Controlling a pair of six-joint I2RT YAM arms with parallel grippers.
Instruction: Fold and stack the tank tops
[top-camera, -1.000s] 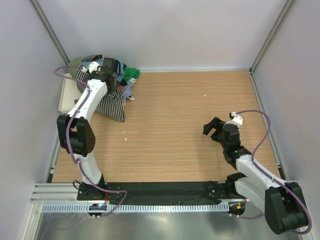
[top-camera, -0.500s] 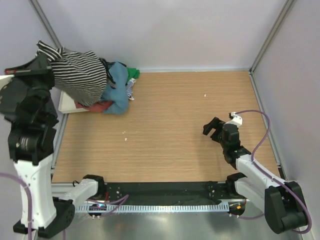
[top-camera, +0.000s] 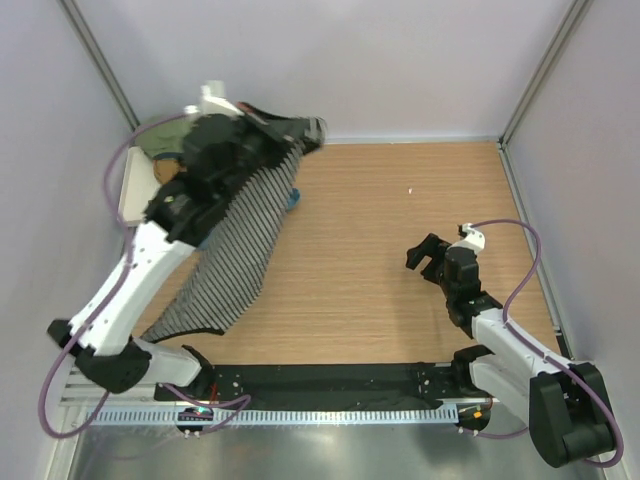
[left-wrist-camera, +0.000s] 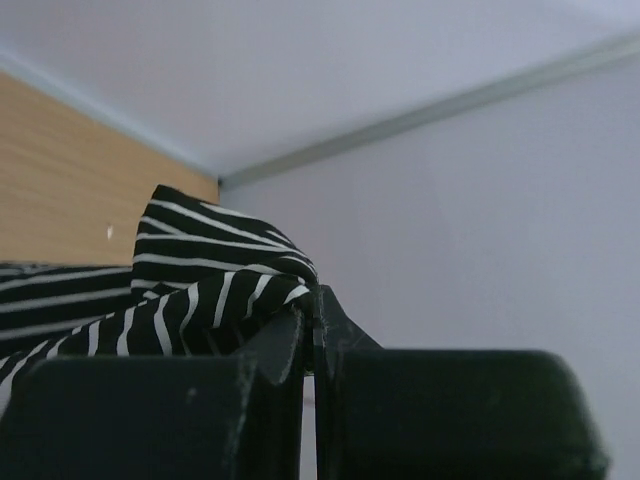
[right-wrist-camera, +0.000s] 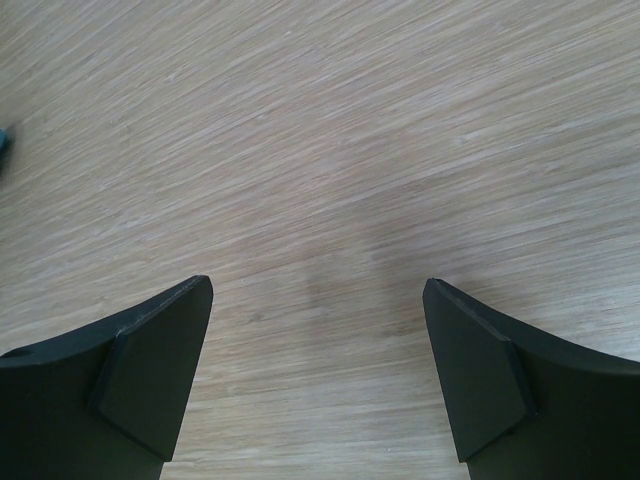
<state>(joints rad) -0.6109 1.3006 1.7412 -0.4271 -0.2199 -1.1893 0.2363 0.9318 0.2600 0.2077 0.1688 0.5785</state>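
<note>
Striped tank top (left-wrist-camera: 200, 290) is the piece in hand. In the left wrist view a bunched fold of it is pinched between the black fingers of the left gripper (left-wrist-camera: 312, 325), whose jaws are clenched almost flush on the cloth.

From above, the left gripper (top-camera: 298, 131) is raised near the back wall. The striped tank top (top-camera: 240, 250) hangs from it in one long slanting sheet, running down and leftward toward the near left corner of the table (top-camera: 400, 200). Whether its lower hem touches the wood cannot be told.

The cloth is a thin, limp knit with narrow black and white stripes. It drapes without any stiffness and widens to a broad, nearly straight hem at the low end. Behind the arm, the other tank tops (top-camera: 160, 150) sit heaped in the far left corner beside a white tray (top-camera: 128, 195), with olive showing among them.

The right gripper (top-camera: 428, 255) hovers well apart over bare, pale wood-grain board. Its dark, wedge-shaped fingers are spread wide and hold nothing, as its wrist view (right-wrist-camera: 318, 290) confirms.

My reading is that one top is being drawn out of the heap, so folding proper has not begun. The next move probably calls for lowering the garment flat onto the open wood. The free right gripper could take a second strap or a hem corner to spread it, since a single pinch point will let so soft a fabric crumple.
</note>
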